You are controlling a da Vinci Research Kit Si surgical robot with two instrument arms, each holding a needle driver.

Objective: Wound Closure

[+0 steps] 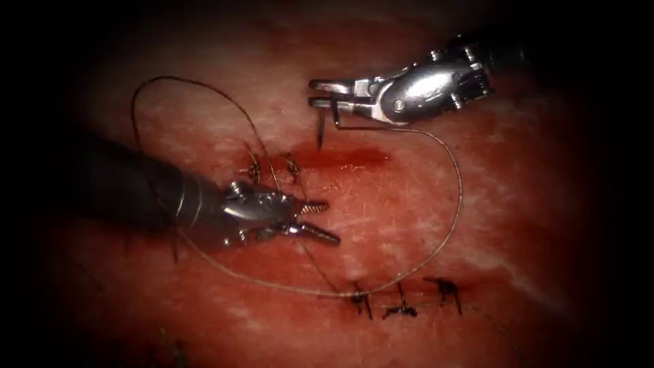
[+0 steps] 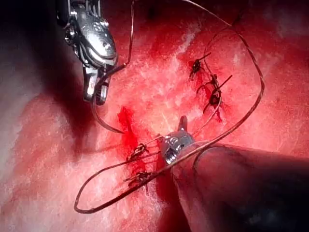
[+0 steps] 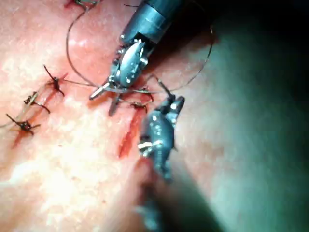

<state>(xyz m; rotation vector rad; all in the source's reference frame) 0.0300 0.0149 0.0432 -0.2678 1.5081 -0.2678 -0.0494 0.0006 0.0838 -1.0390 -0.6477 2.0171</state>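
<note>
**Item: needle, held over the cut**

Needle (image 1: 325, 126): my right pincer (image 1: 320, 94) is clenched on it near the thread end, point hanging down, clear of the tissue (image 1: 409, 211), just above the cut (image 1: 340, 158). Stiff, thin, slick, I judge; best gripped behind mid-curve.

Thread (image 1: 453, 204): fine, limp, loops right and near.

Left pincer (image 1: 320, 219): spread, holding nothing, near side of the cut.

Needle (image 1: 320, 133) above cut (image 1: 340, 158)

Tissue (image 1: 422, 225), red and wet, carries everything: thread (image 1: 455, 204) looping across its surface, dark knotted stitches (image 1: 402, 300), and a red fluid patch (image 1: 347, 158).
</note>
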